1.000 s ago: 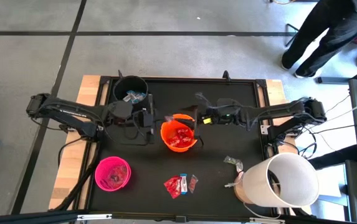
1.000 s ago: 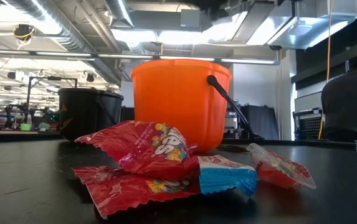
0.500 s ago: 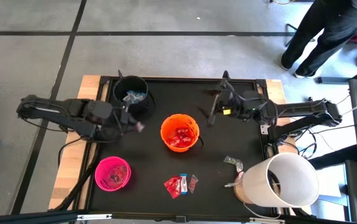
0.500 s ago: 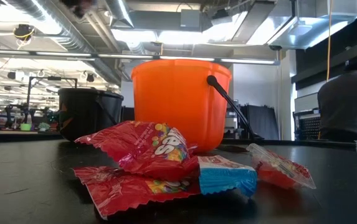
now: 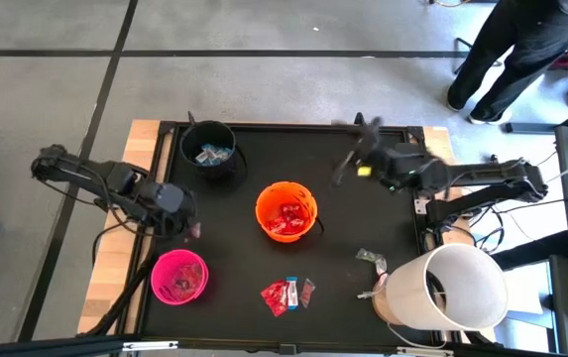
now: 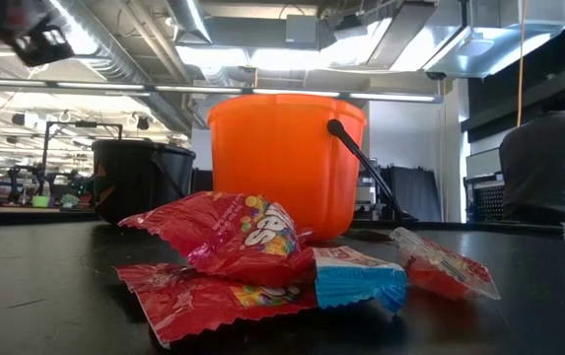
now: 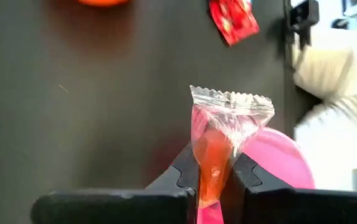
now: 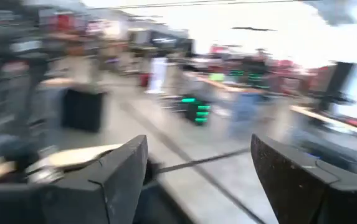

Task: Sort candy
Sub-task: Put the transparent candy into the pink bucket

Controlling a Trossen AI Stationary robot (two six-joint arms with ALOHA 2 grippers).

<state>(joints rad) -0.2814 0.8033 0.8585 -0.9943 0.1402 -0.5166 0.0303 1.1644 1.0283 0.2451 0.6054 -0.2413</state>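
A: High view? 
B: Left gripper (image 5: 190, 224) above the round pink plastic bucket (image 5: 178, 277); right gripper (image 5: 355, 159) at the table's far edge.

A: Wrist views? 
B: Left jaws pinch a clear-wrapped red candy (image 7: 223, 132); right fingers (image 8: 121, 175) spread, empty.

High view: overhead, straight down, whole table (image 5: 363, 228). Low view: tabletop level, close behind red candy (image 6: 233, 237), facing orange bucket (image 6: 284, 158); both shared with high view. Left wrist view: down onto table. Right wrist view: outward into room.
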